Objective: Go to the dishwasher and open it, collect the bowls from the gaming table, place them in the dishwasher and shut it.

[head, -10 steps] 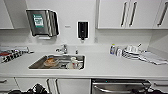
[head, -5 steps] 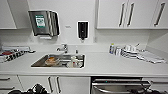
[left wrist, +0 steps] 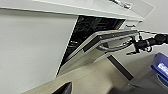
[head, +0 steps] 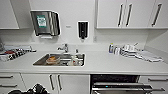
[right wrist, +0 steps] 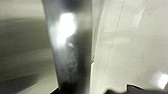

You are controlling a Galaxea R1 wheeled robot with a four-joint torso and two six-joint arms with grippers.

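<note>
From my remote station, reading left to right across the kitchen counter (head: 105, 65): a tray of small items at the far left, the steel paper-towel dispenser (head: 45, 23) on the wall, then the sink (head: 60, 60) with something orange lying in its basin — too blurred for me to call it a bowl. Past the black soap dispenser (head: 83, 29) and a cluster of bottles and stacked dishes sits the piece that matters: the dishwasher (head: 120, 85), built in under the counter to the right of the sink, its door tipped partway out and the dark racks showing above it.

The left wrist view catches it best — the door leaning open at a slant, the right gripper (left wrist: 135, 48) right at the far end of the bar handle (left wrist: 115, 46). Whether its jaws pinch the bar or merely hook it, I cannot tell; the left gripper's jaws I cannot judge either.

I judge we are mid-way through the opening step. The next move calls for drawing the door down along its hinge arc, without letting the handle slip.
</note>
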